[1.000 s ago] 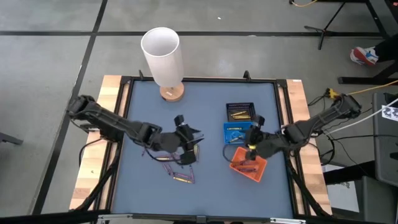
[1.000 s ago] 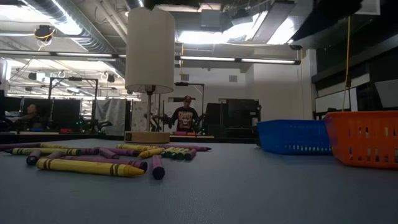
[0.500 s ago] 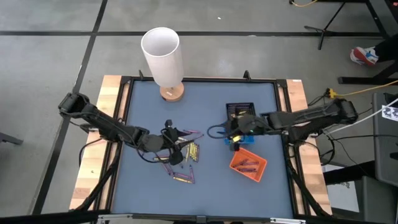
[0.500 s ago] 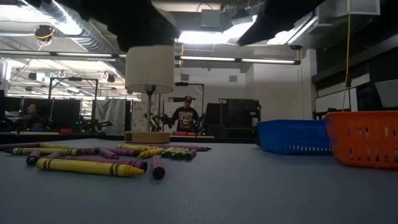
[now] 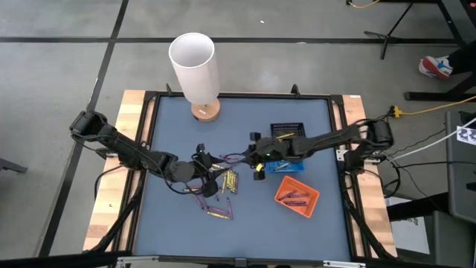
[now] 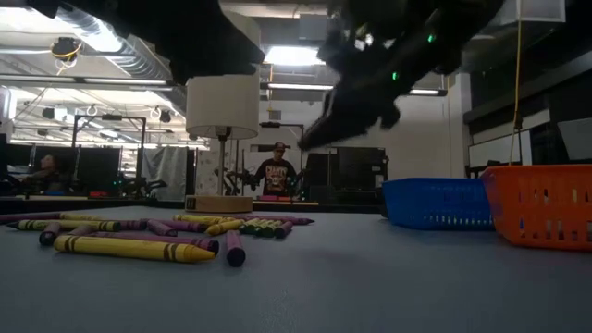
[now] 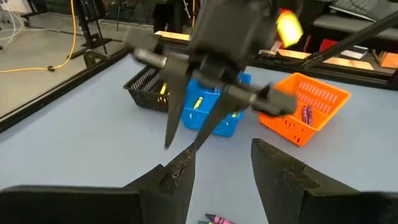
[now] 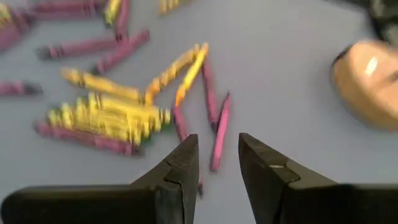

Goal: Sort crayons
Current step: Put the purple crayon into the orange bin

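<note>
Over the middle of the table, my right gripper [image 5: 256,158] now hangs just beside the loose crayons [image 5: 217,186], where a second ago it sat over the orange tray [image 5: 297,196] and half a second ago over the blue tray [image 5: 286,164]; the whole right arm has stretched out leftward across the black tray [image 5: 288,133] and the blue one. My right fingers [image 8: 180,169] stand apart with a clear gap between them, and nothing is held in that gap; beyond them I see purple and yellow crayons lying on the blue-grey table [image 5: 245,119], not touched. My left gripper [image 5: 206,161] has stayed where it was half a second ago, above the scattered crayons, after pulling back a little from its place a second ago. Its fingers [image 7: 283,177] are parted too, empty, and past them the right arm shows in front of the three trays. From table height the crayons [image 6: 139,242] lie in a low spread on the left, the trays on the right, and my right arm now crosses the upper part of that view, where before mostly the bright ceiling showed. A few purple crayons lie in the orange tray, some yellow ones in the blue and black trays. A white lamp [image 5: 195,71] stands at the far edge.
</note>
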You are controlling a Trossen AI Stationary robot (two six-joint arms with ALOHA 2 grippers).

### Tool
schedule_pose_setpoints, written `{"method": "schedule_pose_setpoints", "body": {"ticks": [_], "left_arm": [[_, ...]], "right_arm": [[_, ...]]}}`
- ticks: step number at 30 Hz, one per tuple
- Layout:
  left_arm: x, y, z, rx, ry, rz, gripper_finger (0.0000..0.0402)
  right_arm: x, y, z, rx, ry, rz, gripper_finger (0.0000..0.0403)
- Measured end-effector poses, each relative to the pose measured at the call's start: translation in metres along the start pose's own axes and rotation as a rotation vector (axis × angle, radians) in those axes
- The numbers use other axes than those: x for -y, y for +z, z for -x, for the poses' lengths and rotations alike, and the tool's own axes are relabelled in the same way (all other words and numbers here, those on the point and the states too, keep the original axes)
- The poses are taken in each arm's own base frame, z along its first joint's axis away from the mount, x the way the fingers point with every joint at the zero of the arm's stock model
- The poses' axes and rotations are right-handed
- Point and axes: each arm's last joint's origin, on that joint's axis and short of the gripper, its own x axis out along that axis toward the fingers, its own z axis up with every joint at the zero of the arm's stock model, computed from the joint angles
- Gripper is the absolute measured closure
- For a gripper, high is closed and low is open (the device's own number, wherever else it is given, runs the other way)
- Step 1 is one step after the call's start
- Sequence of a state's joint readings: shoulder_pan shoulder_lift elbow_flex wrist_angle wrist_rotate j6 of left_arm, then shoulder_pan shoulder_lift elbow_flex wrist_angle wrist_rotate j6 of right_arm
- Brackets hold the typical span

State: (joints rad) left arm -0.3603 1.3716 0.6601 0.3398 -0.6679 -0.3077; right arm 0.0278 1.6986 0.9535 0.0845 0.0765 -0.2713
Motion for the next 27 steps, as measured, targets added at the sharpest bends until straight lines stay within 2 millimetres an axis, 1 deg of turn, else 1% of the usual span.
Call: {"method": "schedule_pose_setpoints", "body": {"ticks": [4, 6, 10, 17, 27], "left_arm": [[0.000, 0.000, 0.000, 0.001, 0.000, 0.000, 0.0261], [0.000, 0.000, 0.000, 0.003, -0.001, 0.001, 0.0261], [0.000, 0.000, 0.000, 0.000, 0.000, 0.001, 0.0261], [0.000, 0.000, 0.000, 0.002, -0.001, 0.004, 0.0261], [0.000, 0.000, 0.000, 0.003, -0.001, 0.006, 0.0261]], "right_arm": [[0.003, -0.015, -0.020, -0.038, 0.023, -0.013, 0.0290], [0.005, -0.019, -0.028, -0.026, 0.045, -0.021, 0.0290], [0.005, -0.028, -0.041, -0.022, 0.096, -0.030, 0.0290], [-0.002, -0.038, -0.054, -0.029, 0.147, 0.000, 0.0290], [-0.003, -0.045, -0.061, -0.054, 0.141, -0.006, 0.0290]]}}
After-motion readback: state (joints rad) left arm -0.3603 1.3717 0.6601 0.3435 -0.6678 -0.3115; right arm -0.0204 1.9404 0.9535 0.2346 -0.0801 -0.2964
